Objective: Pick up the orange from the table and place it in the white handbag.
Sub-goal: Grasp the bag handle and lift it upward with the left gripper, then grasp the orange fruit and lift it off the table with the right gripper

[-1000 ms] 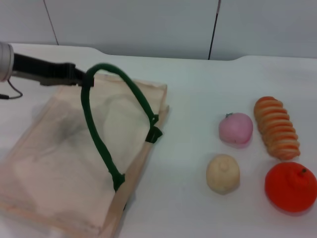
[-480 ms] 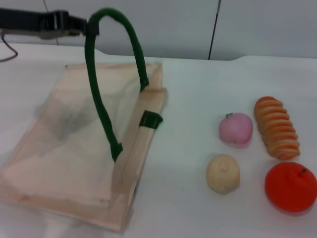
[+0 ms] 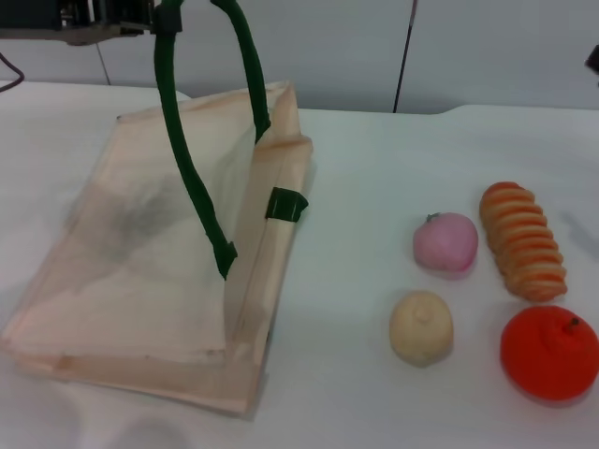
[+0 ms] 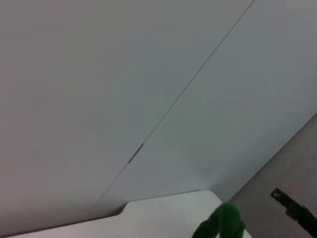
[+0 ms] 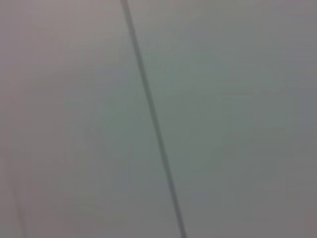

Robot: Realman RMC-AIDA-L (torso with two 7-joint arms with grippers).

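Orange fruit: the orange (image 3: 549, 353) sits on the table (image 3: 374, 168) at the near right, by itself, with nothing holding it.
Bag: the white handbag (image 3: 159, 271) is on the left side of the table. One side of it is pulled up by its green handle (image 3: 182, 159), so the top looks a bit open.
Left gripper: the left gripper (image 3: 140, 17) is up high at the far left and pinches the top of the green handle. Its jaws are pressed on the rope.
Right gripper: only a tiny dark bit shows at the right edge of the head view. I cannot tell if its jaws are spread or pressed together. Its wrist view shows only a plain wall.
Other food: a pink round fruit (image 3: 445, 242), a pale round lump (image 3: 421, 327) and a striped bread loaf (image 3: 524, 240) lie near the orange.
What could go wrong: the handle could slip out of the jaws, and then the bag would flop flat and close. The orange is round, so a bad grab could roll it off the table edge or bump the bread.
Orange and jaws: the orange is well apart from the left jaws, far across the table from the bag.
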